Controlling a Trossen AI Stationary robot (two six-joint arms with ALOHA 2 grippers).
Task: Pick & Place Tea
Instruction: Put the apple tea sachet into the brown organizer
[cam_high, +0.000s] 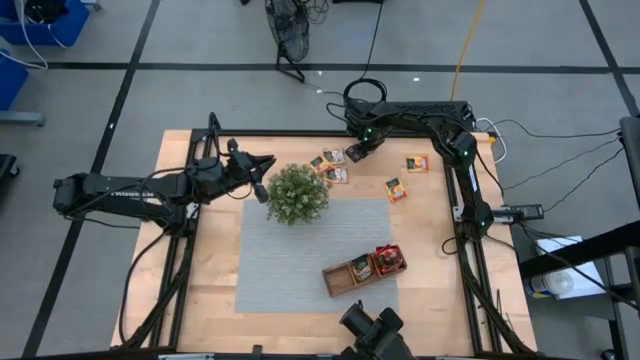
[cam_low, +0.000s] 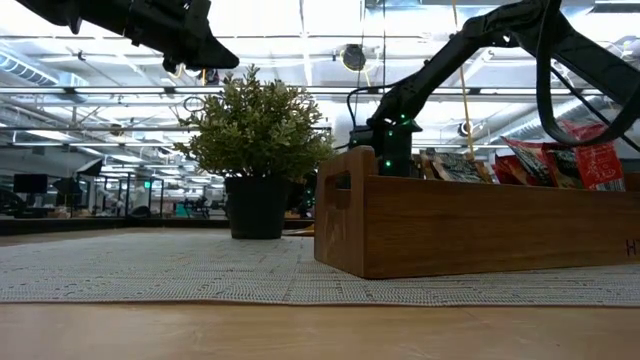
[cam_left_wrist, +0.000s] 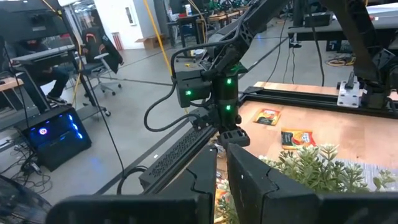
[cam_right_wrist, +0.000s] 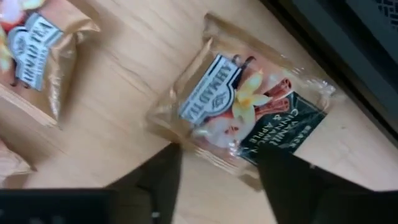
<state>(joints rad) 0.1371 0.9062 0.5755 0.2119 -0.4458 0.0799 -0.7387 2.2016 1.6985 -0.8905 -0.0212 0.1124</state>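
Right gripper (cam_right_wrist: 217, 171), jaws apart, straddles a tea sachet (cam_right_wrist: 245, 106) beyond the plant (cam_high: 297, 194), near the table's far edge (cam_high: 300, 133); left gripper (cam_high: 262, 176), jaws nearly closed and empty, hovers beside the plant.

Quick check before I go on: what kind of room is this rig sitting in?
Probably a robotics lab or open workshop. The wooden table stands on a grey floor marked with dark tape lines, cables trail off it, and the left wrist view shows desks, an office chair and a lit computer tower beyond.

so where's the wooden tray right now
In the high view the wooden tray lies on the grey mat at the table's near edge, right of centre, below and right of the plant, with red tea sachets in its right-hand end.
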